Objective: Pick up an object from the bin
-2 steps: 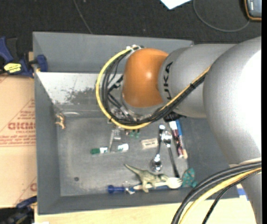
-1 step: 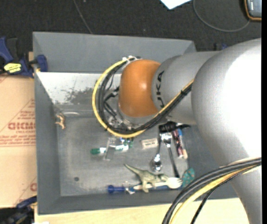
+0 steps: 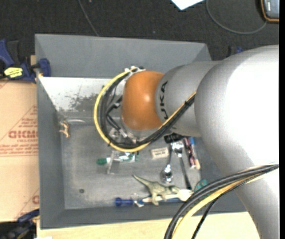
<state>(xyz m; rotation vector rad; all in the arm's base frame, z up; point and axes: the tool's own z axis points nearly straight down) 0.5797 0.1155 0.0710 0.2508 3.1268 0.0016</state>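
So the gripper (image 3: 116,158) sits low over the middle of the bin (image 3: 50,148) floor, tucked under the arm's orange cover (image 3: 141,99) and its loop of cable. Honestly can't tell whether it's wide or narrow from here, the wrist hides most of it, and I don't see anything clearly held.

The closest things are a small green piece (image 3: 101,160) just beside it toward the bin's left wall, and a green-and-white piece (image 3: 128,157) just beside it on the other side. One of those two looks like the pick, but I can't say which. The rest is a loose scatter toward the bin's near-right corner: a tan toy dinosaur (image 3: 157,187), a blue pen (image 3: 124,201) along the near edge, a white tag (image 3: 158,153) and some red and blue sticks (image 3: 190,154). A little tan bit (image 3: 64,129) lies alone by the left wall, well apart.

How I'd do this step well:
- Centre on one piece before closing. With a thing on each side, a sloppy close just nudges both away.
- Both pieces are small and lie flat, so go right down to the floor, otherwise it closes on air.
- Turn the wrist so the jaws cross the piece's short side.
- Lift straight up and check something actually came with it.

The dinosaur is close enough that a wide sweep could clip its tail.
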